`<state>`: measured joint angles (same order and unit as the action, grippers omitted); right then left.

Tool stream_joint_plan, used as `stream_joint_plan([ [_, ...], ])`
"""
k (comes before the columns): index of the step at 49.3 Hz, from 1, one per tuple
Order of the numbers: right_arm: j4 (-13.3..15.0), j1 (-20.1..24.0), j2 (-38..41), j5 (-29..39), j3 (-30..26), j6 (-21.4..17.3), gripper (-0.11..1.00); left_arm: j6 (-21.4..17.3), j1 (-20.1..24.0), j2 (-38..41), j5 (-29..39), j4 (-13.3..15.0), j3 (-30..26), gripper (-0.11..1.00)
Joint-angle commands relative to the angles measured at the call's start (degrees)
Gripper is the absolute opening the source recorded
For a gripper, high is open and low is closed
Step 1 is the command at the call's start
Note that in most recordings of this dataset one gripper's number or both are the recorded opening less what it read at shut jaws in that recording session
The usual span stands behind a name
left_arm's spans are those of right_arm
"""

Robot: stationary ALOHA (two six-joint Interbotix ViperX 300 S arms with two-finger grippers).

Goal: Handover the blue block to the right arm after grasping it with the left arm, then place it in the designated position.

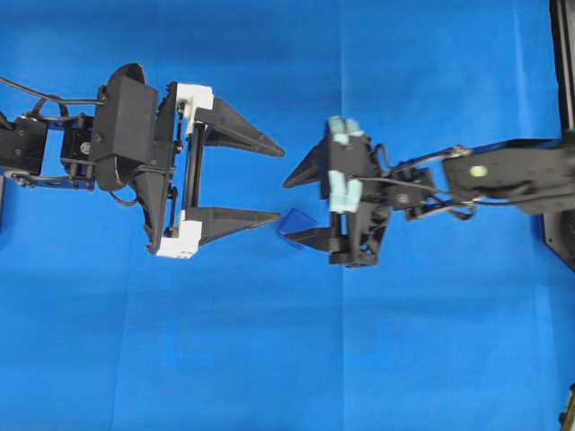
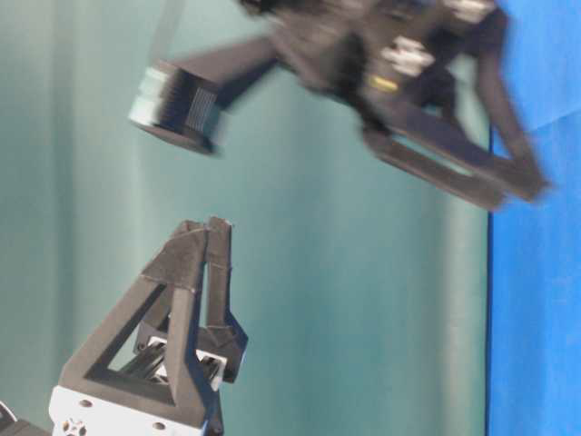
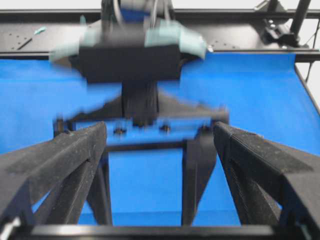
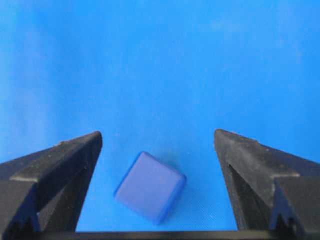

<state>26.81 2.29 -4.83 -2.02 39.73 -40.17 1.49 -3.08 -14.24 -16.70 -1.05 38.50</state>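
The blue block (image 4: pixel 150 187) rests on the blue cloth between the spread fingers of my right gripper (image 4: pixel 157 137), and neither finger touches it. From overhead the block (image 1: pixel 293 222) shows beside the near finger of the right gripper (image 1: pixel 289 209), which partly covers it. My left gripper (image 1: pixel 277 180), the one with white brackets, faces the right one tip to tip. It is open and holds nothing. The left wrist view looks between its empty fingers (image 3: pixel 75 150) at the blurred right gripper (image 3: pixel 145 115). The block is hidden in that view.
Blue cloth (image 1: pixel 269 359) covers the table around both arms. A black frame (image 1: pixel 561 72) runs along the right edge. The table-level view holds the left gripper (image 2: pixel 207 238) low and the blurred right gripper (image 2: pixel 508 182) high, against a teal wall.
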Motion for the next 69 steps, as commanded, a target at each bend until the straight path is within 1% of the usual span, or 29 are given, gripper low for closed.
stream_joint_plan([
  [1,0.0,1.1,-5.6,2.5,-0.4,0.0,0.86,0.0,0.0,-1.2,-0.5,0.0,-1.3,0.92],
  [12,0.4,1.7,-15.3,7.7,1.1,0.0,0.86,0.0,0.0,-1.2,-0.5,-0.1,-1.3,0.92],
  [18,0.4,1.7,-19.3,9.5,2.2,0.0,0.86,0.1,0.0,-1.1,-0.5,-0.1,-1.5,0.92],
  [25,0.6,1.7,-23.8,11.0,3.7,0.0,0.86,0.0,0.0,-1.1,-0.5,-0.1,-1.9,0.92],
  [35,0.7,1.7,-29.4,11.3,5.8,0.0,0.86,0.0,0.0,-0.9,-0.5,0.0,-2.2,0.92],
  [40,0.8,1.7,-30.2,11.3,6.2,0.0,0.86,0.0,0.0,-0.9,-0.5,-0.1,-2.3,0.92],
  [52,1.1,1.7,-29.5,11.0,6.0,0.0,0.86,0.0,0.0,-1.0,-0.5,-0.1,-2.3,0.92],
  [61,2.1,1.6,-30.0,7.7,6.2,0.0,0.86,0.0,0.0,-1.1,-0.5,-0.1,-2.1,0.92],
  [69,3.7,0.8,-30.1,3.3,7.3,0.0,0.86,0.0,0.0,-1.2,-0.5,0.0,-1.8,0.92],
])
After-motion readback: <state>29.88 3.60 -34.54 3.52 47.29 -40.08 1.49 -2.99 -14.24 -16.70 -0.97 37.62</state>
